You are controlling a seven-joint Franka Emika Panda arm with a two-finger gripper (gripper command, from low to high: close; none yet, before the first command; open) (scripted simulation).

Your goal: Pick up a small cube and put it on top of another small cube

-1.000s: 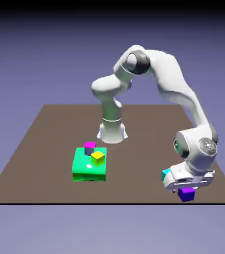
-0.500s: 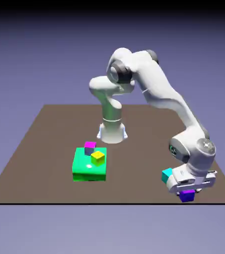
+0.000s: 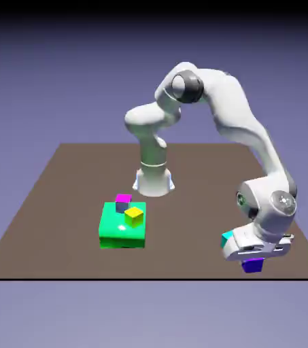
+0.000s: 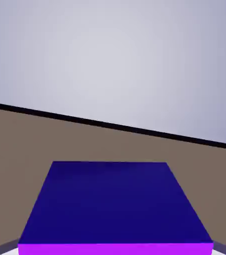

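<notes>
end effector (image 3: pixel 253 261) closed on small purple cube (image 3: pixel 253 266), lifted off worktop (image 3: pixel 61 204); next: carry it over cyan cube (image 3: pixel 227 238).

No text, label, brand, number or sign can be read in either view. The purple cube (image 4: pixel 117 204), the green block (image 3: pixel 119 228), the other small cubes and the white arm (image 3: pixel 241 129) all show plain, unmarked faces, and the table (image 3: pixel 61 183) and the backdrop carry nothing written.
</notes>
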